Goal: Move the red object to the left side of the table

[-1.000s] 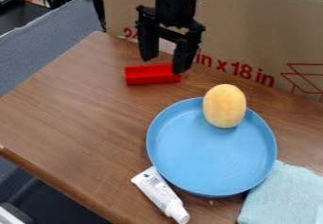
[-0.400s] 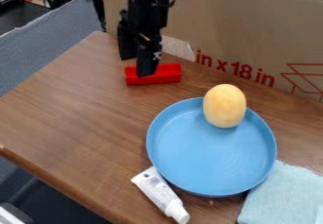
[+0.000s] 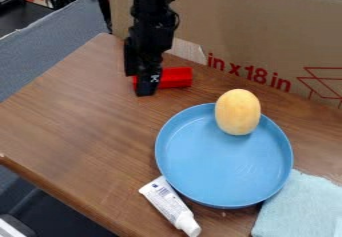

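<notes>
**Claw straddles the left end of the red bar**

Camera view: the claw (image 3: pixel 144 79) hangs straight down over the far left part of the bench (image 3: pixel 80 111), its dark fingers spread apart and nothing held between them. The red bar (image 3: pixel 171 77) lies flat on the wood right at the claw. Only its right end shows clear; the left end is hidden behind the fingers. Its long axis runs roughly across the picture, left to right, at an angle to the cardboard box (image 3: pixel 267 41) behind it.

So the bar does not lie off to one side of the claw: the fingers stand down around its left portion, near bench level. Whether the pads already touch the bar cannot be told from here. The fingers seem set one in front of the bar and one behind it, across its short width, which suits a pinch; that is a judgement, since the arm blocks the view.

The open bench to the left lies beyond the claw, away from the blue plate (image 3: pixel 201 176) and the yellow object (image 3: pixel 238 112).
</notes>
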You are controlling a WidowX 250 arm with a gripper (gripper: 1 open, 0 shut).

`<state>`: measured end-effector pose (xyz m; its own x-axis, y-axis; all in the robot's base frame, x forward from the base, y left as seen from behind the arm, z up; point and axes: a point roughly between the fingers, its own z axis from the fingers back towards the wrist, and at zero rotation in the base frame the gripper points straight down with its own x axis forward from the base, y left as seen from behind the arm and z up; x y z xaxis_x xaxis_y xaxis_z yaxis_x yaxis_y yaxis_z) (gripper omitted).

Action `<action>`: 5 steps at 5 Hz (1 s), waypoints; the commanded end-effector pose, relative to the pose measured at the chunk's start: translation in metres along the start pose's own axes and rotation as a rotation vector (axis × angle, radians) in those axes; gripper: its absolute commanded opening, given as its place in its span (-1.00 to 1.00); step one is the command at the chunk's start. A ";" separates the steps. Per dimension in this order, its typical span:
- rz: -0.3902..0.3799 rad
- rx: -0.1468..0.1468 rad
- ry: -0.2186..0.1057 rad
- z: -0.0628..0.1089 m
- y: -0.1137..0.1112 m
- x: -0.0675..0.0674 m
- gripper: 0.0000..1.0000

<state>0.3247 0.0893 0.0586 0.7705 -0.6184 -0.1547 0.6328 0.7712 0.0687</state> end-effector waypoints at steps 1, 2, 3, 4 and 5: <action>-0.069 0.047 -0.055 0.018 0.009 0.010 1.00; -0.145 0.051 -0.077 0.024 0.011 0.005 1.00; -0.156 0.060 -0.097 0.019 0.004 -0.003 1.00; -0.158 0.089 -0.101 0.019 0.011 -0.010 1.00; -0.181 0.101 -0.100 0.007 0.015 -0.006 1.00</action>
<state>0.3260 0.1013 0.0518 0.6397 -0.7628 -0.0946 0.7684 0.6316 0.1029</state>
